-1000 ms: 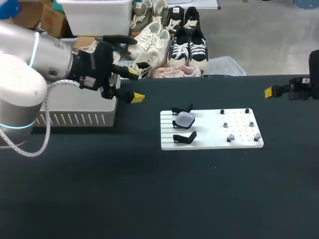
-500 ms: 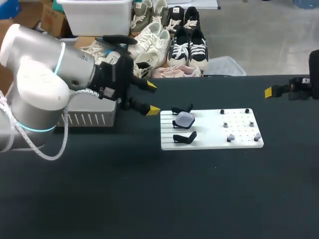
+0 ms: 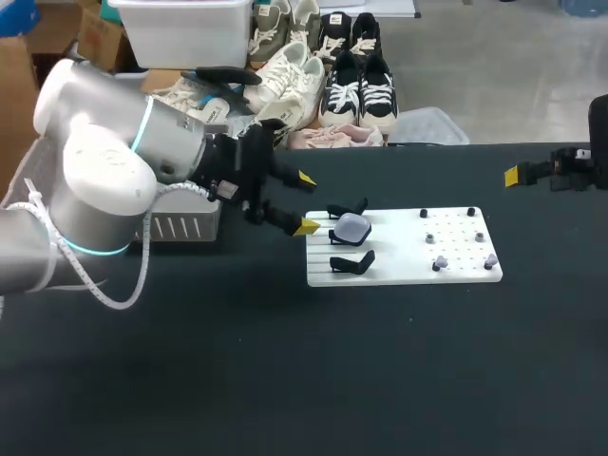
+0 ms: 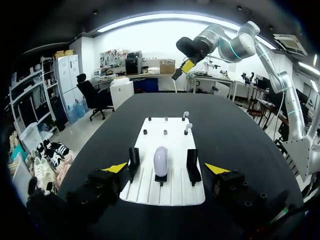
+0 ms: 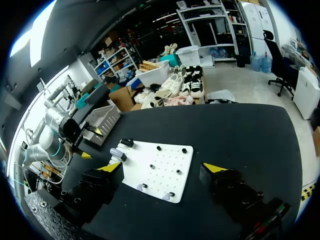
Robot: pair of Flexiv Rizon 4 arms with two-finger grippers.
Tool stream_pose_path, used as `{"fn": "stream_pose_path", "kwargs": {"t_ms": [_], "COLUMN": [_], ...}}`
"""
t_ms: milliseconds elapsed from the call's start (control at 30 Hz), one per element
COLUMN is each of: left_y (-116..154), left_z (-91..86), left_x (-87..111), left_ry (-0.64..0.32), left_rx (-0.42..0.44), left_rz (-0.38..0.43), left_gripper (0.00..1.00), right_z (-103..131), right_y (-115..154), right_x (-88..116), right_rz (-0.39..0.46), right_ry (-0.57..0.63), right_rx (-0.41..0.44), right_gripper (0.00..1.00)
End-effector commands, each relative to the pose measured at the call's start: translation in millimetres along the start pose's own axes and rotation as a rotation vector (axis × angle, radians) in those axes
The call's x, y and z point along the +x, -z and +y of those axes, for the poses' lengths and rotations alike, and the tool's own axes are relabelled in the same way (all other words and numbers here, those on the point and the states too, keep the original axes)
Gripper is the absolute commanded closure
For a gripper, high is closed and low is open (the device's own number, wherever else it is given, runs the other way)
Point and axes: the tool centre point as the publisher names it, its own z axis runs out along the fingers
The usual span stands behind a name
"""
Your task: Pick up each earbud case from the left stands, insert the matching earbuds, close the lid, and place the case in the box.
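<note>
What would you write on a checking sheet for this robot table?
Surface: black table, white board on it.
Job's things: one earbud case on the middle of three stands, the other two empty; small earbuds on pegs; grey box at left.
Clutter: nothing seen.
Grippers: left gripper open, close to the case; right gripper open, at the table's right edge.
Cables: white cable looping under the left arm.
Surroundings: nothing seen reaching over the table.
</note>
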Motion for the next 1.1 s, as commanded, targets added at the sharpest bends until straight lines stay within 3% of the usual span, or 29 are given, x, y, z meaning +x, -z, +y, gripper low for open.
{"fn": "stream_pose_path", "kwargs": {"t_ms": [33,600,700,800,933,1100], "left_y": [-12,-38,-40,-43,-47,-51], "left_z": [9.5,-3.7,-4.0,-1.8,1.2,2.3], "left_x": [4.6,17.3,19.0,19.8,20.4,20.9], "left_ry": [0.011,0.045,0.047,0.050,0.052,0.050], "left_rx": [0.026,0.063,0.065,0.063,0.061,0.065], "left_rz": [0.000,-0.020,-0.022,-0.024,-0.028,-0.031], "left_gripper": [0.00,0.02,0.06,0.21,0.30,0.31], "right_z": [0,0,0,0,0,0], "right_y": [0,0,0,0,0,0], "right_x": [0,0,0,0,0,0], "right_rz": [0.000,0.000,0.000,0.000,0.000,0.000], "right_ry": [0.000,0.000,0.000,0.000,0.000,0.000], "right_rx": [0.000,0.000,0.000,0.000,0.000,0.000], "right_gripper": [0.00,0.00,0.00,0.00,0.00,0.00]}}
